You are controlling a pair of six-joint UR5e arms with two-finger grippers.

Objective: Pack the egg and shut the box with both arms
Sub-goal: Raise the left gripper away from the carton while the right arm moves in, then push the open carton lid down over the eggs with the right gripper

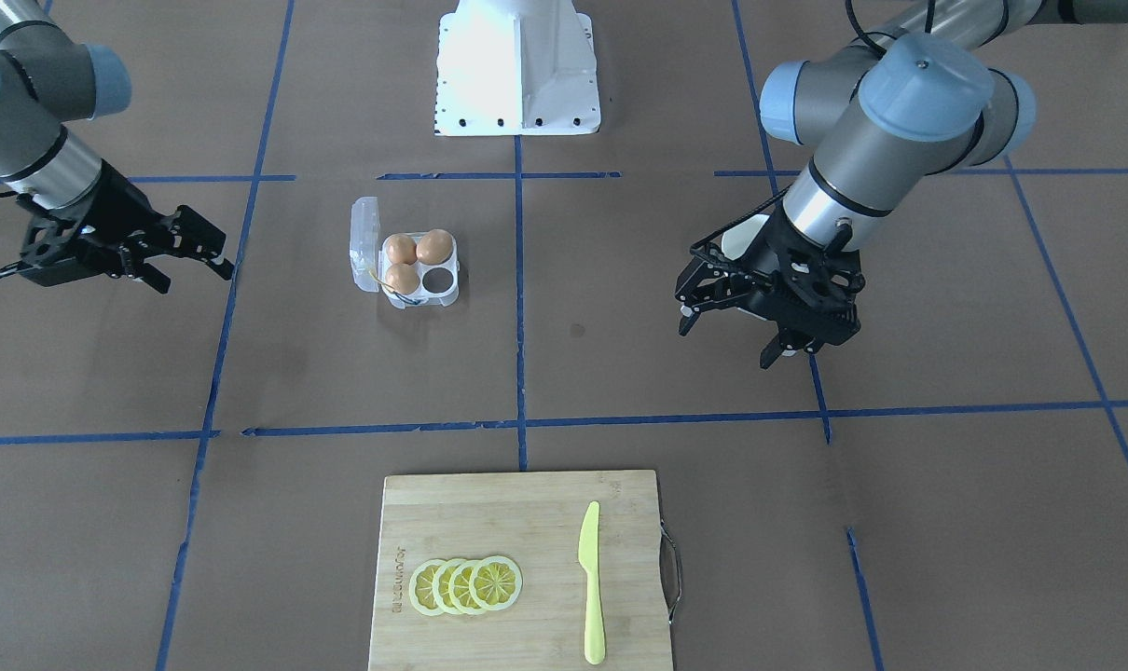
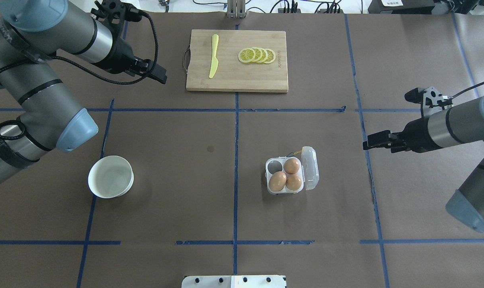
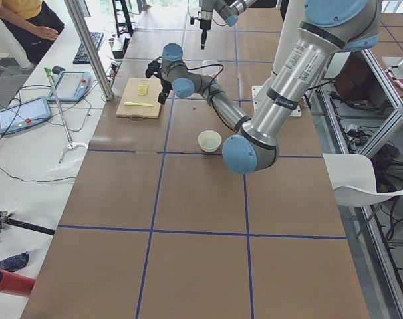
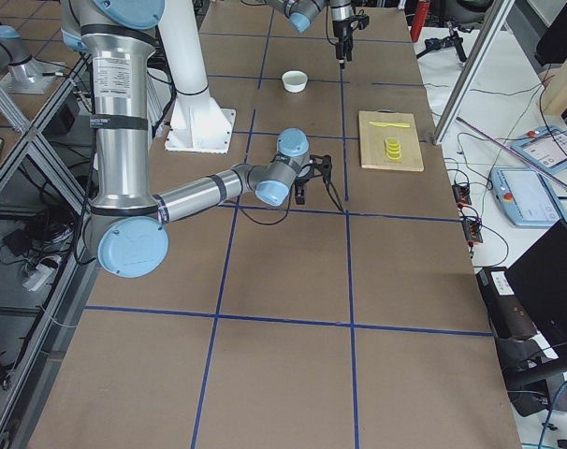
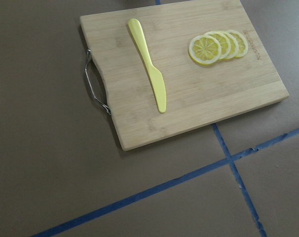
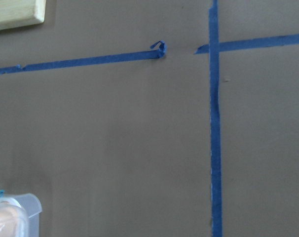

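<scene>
The clear egg carton [image 2: 311, 168] lies right of the table's middle with its lid folded open; it also shows in the front view [image 1: 364, 244]. Three orange-brown eggs [image 2: 277, 181] fill three cells, and one cell [image 2: 275, 166] is empty. No egg shows outside the carton. My left gripper [image 1: 727, 340] is open and empty, hovering far from the carton, between the bowl and the cutting board. My right gripper [image 1: 199, 278] is open and empty, above the table beside the carton's lid side. A carton corner [image 6: 31, 210] shows in the right wrist view.
A white bowl [image 2: 111, 177] with nothing in it stands on my left side. A bamboo cutting board [image 2: 237, 80] at the far edge holds a yellow plastic knife [image 2: 213, 56] and lemon slices [image 2: 257, 55]. Blue tape lines cross the brown table.
</scene>
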